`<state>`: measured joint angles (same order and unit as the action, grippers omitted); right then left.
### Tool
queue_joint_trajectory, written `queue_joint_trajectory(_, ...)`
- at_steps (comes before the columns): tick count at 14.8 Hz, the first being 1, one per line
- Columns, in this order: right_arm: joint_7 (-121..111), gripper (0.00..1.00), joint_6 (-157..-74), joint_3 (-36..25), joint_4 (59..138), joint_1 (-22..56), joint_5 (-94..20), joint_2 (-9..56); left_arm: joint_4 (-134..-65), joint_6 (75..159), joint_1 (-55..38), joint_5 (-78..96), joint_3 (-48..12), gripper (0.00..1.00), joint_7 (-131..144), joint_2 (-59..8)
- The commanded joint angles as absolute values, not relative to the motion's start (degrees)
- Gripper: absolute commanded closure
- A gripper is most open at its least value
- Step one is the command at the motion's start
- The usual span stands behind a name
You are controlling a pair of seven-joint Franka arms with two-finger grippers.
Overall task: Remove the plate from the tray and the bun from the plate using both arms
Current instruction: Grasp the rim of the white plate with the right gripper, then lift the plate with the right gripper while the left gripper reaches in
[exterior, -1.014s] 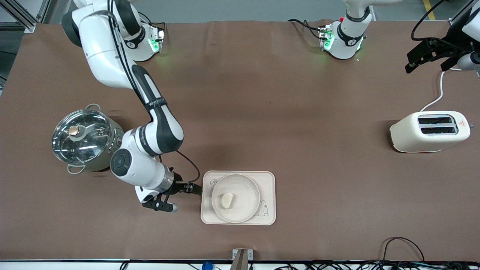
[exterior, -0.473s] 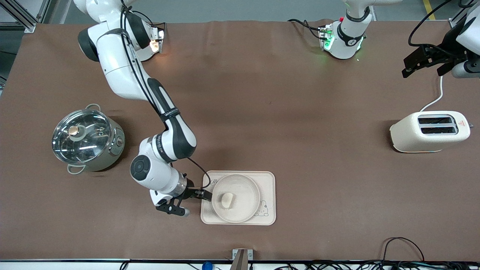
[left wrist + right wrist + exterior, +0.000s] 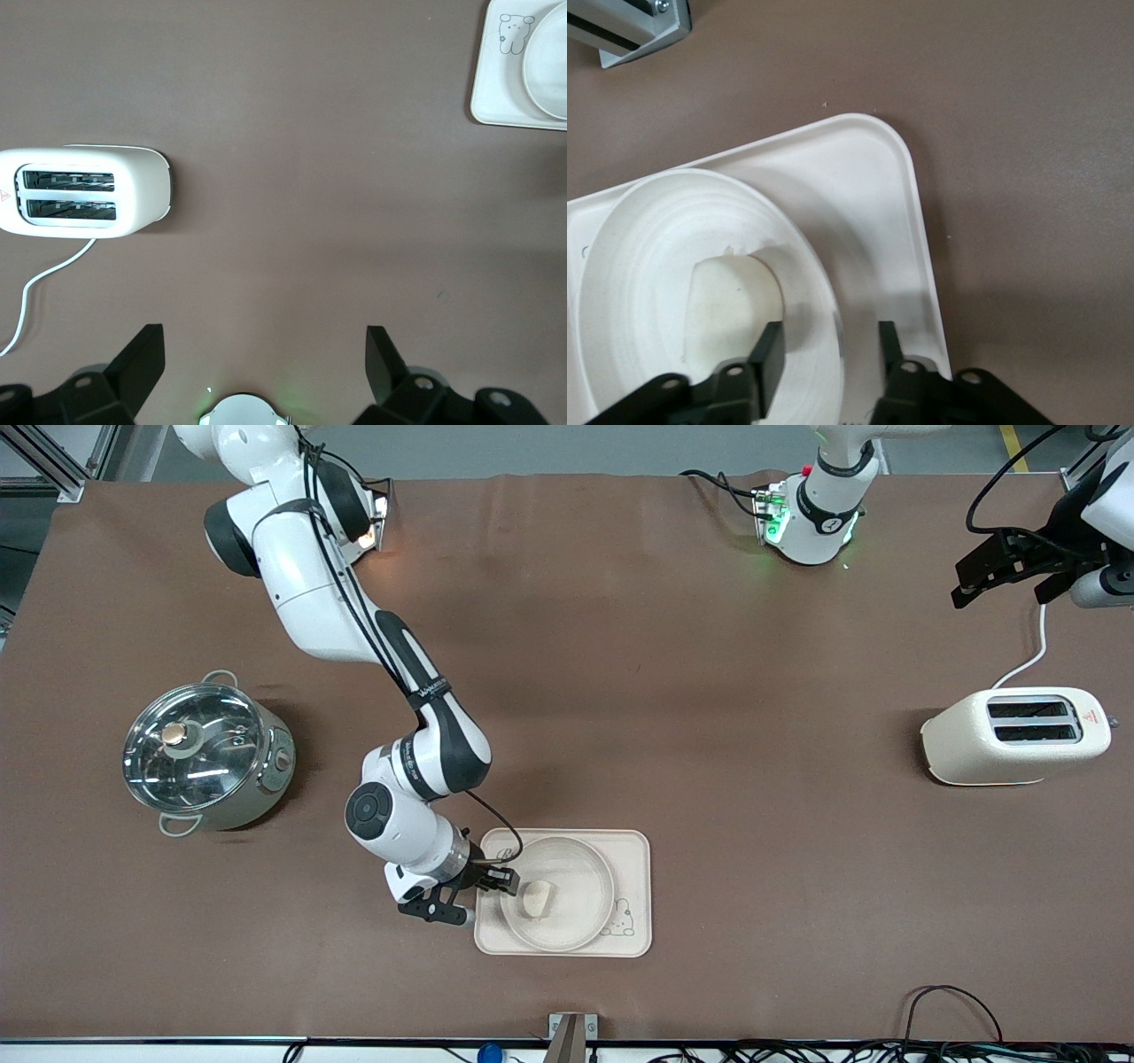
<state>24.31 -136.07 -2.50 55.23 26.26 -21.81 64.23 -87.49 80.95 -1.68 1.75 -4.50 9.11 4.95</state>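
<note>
The round cream plate [image 3: 586, 861] lies on the rabbit tray [image 3: 634, 852], and the bun [image 3: 536, 898] rests in the plate. My right gripper [image 3: 507, 880] is open at the plate's rim on the side toward the right arm's end. In the right wrist view the right gripper [image 3: 828, 350] has one finger inside the plate [image 3: 656, 204] beside the bun [image 3: 731, 301] and the other over the tray [image 3: 868, 195], with the rim between them. My left gripper [image 3: 1005, 589] waits open and empty, high over the left arm's end of the table.
A steel pot with a glass lid [image 3: 204, 748] stands toward the right arm's end. A cream toaster [image 3: 1014, 735] with a white cord stands toward the left arm's end, also in the left wrist view [image 3: 84, 190]. Cables run along the table's near edge.
The right arm has moved from beside the tray toward the plate; its open gripper now straddles the plate's rim. The left arm has barely moved.
</note>
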Motion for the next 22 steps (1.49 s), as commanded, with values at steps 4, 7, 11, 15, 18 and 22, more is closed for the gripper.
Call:
queue_joint_trajectory(4,23.55,0.84,-138.6,-2.9,53.35,26.46,-22.15,66.97,-86.04,79.8,-1.49,1.32,-4.48,0.0,8.53,4.48)
queue_joint_trajectory(7,23.55,0.99,-139.31,-2.73,53.35,26.37,-22.15,67.24,-86.04,79.8,-1.49,1.32,-4.39,0.0,8.53,4.48)
queue_joint_trajectory(11,23.73,0.99,-138.43,-1.5,53.88,25.58,-24.25,63.56,-86.04,79.8,-1.49,1.23,-4.39,0.0,8.44,4.48)
queue_joint_trajectory(15,23.47,1.0,-136.49,1.75,63.86,25.66,-25.4,54.52,-86.04,79.8,-1.41,1.4,-4.39,0.0,8.26,4.4)
queue_joint_trajectory(18,22.68,1.0,-136.85,3.34,76.25,25.58,-25.4,45.64,-83.94,80.07,-1.41,1.67,-4.04,0.0,8.17,1.94)
queue_joint_trajectory(22,21.71,1.0,-138.51,4.31,91.55,25.75,-25.49,35.35,-83.93,82.25,-2.63,3.77,-4.74,0.0,9.14,-2.1)
